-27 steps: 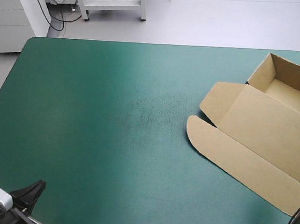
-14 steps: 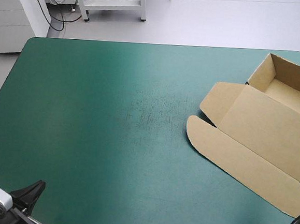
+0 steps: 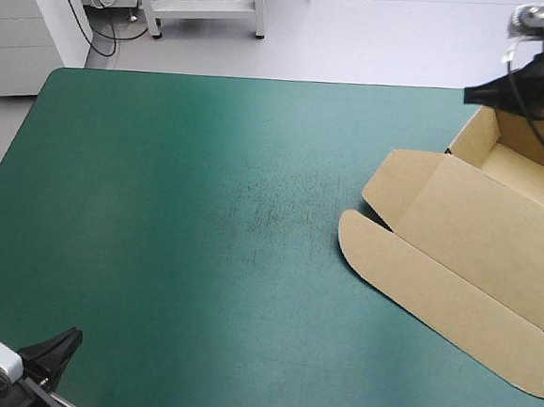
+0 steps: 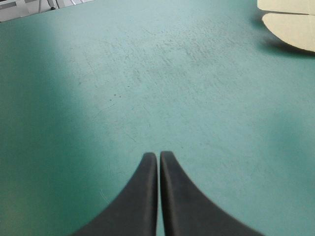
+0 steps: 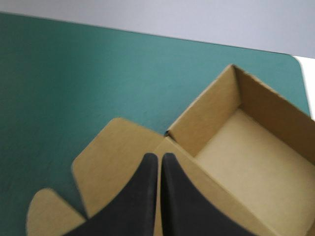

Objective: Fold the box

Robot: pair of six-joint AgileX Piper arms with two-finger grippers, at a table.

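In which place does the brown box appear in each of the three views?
High view: the box lies at the right side of the table, reaching its far corner.
Left wrist view: only its edge, far ahead of the left end effector.
Right wrist view: under and just ahead of the right end effector.
Shared landmark: the lid's rounded flap.

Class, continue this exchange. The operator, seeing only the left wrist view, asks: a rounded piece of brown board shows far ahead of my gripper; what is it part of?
Observer: That flap belongs to the box, an open tray with its lid lying flat, at the table's right edge.
Operator: Where is the other gripper?
Observer: The right gripper is raised above the box, near the table's far edge.
Operator: Holding anything?
Observer: No, it is shut and empty.
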